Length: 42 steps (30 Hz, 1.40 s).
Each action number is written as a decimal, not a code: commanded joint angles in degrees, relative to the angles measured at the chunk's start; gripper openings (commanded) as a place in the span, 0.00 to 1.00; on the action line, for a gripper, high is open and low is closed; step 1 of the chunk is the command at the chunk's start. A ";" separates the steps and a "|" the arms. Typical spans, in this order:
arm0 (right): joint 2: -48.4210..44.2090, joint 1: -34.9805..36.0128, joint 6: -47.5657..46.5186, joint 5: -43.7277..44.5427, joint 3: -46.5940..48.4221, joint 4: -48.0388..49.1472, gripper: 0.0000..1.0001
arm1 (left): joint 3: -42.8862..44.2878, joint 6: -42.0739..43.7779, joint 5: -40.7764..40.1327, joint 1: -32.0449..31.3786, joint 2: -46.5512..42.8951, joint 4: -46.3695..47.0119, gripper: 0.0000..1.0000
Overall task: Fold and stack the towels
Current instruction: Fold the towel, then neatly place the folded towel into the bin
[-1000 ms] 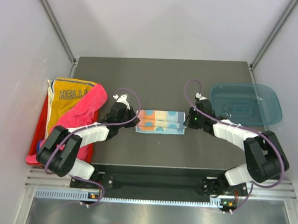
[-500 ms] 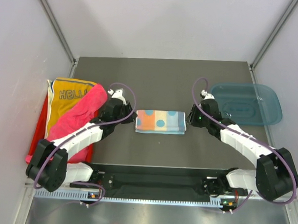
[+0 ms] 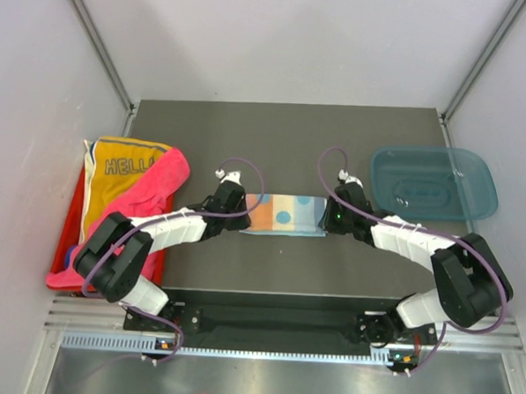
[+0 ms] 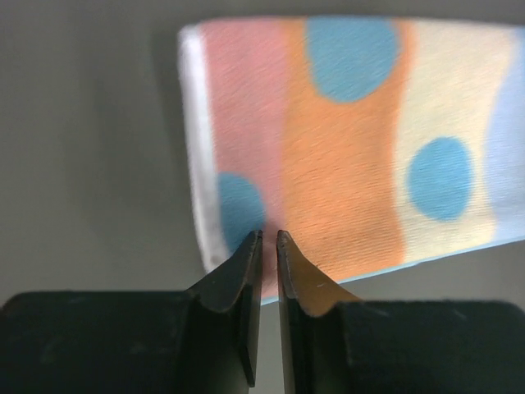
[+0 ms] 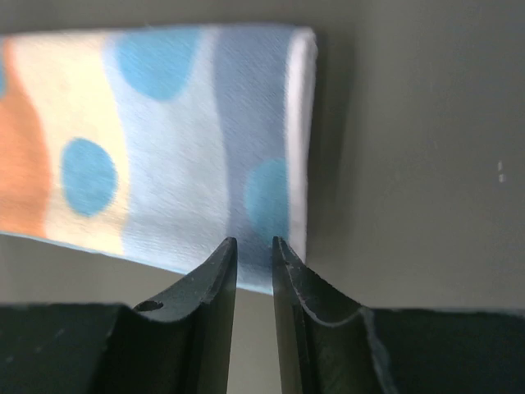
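A folded light-blue towel with orange and pink bands and blue dots [image 3: 284,214] lies flat at the table's middle. My left gripper [image 3: 247,214] hovers over its left end. In the left wrist view the tips [image 4: 269,234] stand over the towel [image 4: 353,139] near its front left corner, with only a thin slit between them and no cloth in it. My right gripper [image 3: 323,219] is at the right end. Its tips [image 5: 254,240] hang over the towel's [image 5: 164,139] front right corner, narrowly apart and holding nothing. A yellow "HELLO" towel [image 3: 122,167] and a hot pink towel [image 3: 148,200] lie heaped at the left.
The heaped towels rest on a red tray [image 3: 65,244] at the table's left edge. A translucent teal bin [image 3: 436,184] stands at the right. Grey walls close in both sides, and the arm bases sit at the near edge.
Half a second ago both grippers stood back from the towel's ends. Both have now moved inward over its front corners, the left narrowing and the right opening a little. The towel has stayed in place.
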 commanded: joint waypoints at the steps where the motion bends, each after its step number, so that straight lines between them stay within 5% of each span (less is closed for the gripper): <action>1: -3.26 0.88 2.82 0.44 -4.79 3.40 0.24 | -3.41 -2.09 -2.32 -0.13 0.29 -0.23 0.17; 14: -4.23 0.88 3.18 -0.88 -4.72 0.34 0.22 | -0.80 -1.39 -3.90 -0.13 -1.99 -4.97 0.14; 21: -10.39 -0.96 -0.68 2.90 1.68 -6.52 0.38 | 6.06 1.51 -3.38 -0.21 -5.16 -11.04 0.18; 26: -5.04 -2.20 -4.29 2.64 7.31 -8.63 0.50 | 9.75 2.04 -1.36 -0.39 -6.83 -13.41 0.18; 42: 9.21 0.44 -2.36 4.13 11.81 -8.12 0.60 | 10.73 3.80 1.54 -0.83 -11.49 -16.06 0.22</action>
